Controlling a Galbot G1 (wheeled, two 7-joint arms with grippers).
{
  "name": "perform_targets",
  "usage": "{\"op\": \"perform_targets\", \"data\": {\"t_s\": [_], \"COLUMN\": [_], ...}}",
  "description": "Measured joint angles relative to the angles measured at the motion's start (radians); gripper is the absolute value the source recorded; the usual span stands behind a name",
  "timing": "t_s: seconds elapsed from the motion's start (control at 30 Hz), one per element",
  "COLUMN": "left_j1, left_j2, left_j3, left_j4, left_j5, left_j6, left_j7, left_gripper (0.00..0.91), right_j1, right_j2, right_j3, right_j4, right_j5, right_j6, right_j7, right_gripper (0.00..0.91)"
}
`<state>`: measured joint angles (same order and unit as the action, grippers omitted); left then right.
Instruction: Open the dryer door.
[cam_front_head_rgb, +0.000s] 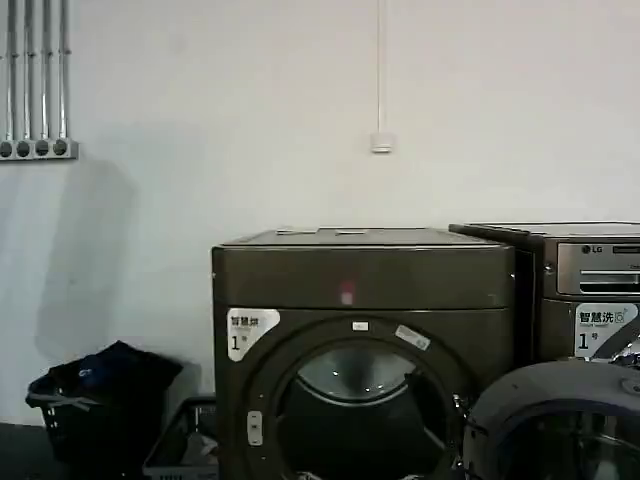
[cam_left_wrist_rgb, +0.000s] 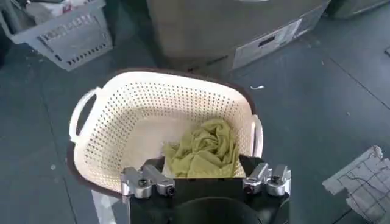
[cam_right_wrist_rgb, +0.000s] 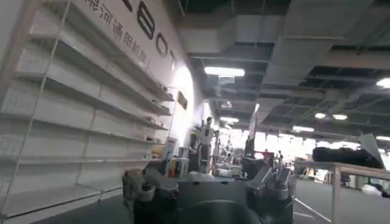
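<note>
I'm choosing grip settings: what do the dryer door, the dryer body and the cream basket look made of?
Dryer door: dark, dull grey back, probably plastic, swung open at the dryer's right.
Dryer: bronze-grey panels with a soft sheen, likely painted metal.
Basket: cream, perforated walls and moulded handles, apparently matte plastic, holding a yellow-green cloth.
Left gripper hangs open above it.

Dryer door (cam_front_head_rgb: 560, 425) swung open beside dryer (cam_front_head_rgb: 362, 350)

Left gripper (cam_left_wrist_rgb: 206, 184) fingers spread apart, right gripper (cam_right_wrist_rgb: 207, 189) fingers spread apart
</note>
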<state>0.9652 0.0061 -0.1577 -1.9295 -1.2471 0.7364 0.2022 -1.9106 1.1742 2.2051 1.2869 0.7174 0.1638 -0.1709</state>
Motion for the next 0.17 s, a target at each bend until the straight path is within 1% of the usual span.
{"op": "perform_targets", "data": {"t_s": [0.17], "left_j1": [0.002], "left_j2": [-0.001], "left_j3": [0.001], "left_j4": [0.000], "left_j5": [0.007], "left_j6": [0.000], "left_j7": [0.006], "left_gripper": [0.907], "right_j1": [0.001], "right_j2": [0.002], "right_j3": [-0.001], "right_j4": [0.003], "right_j5": [-0.001], "right_j6": [0.000], "right_j7": [0.000], "right_gripper": [0.907]}}
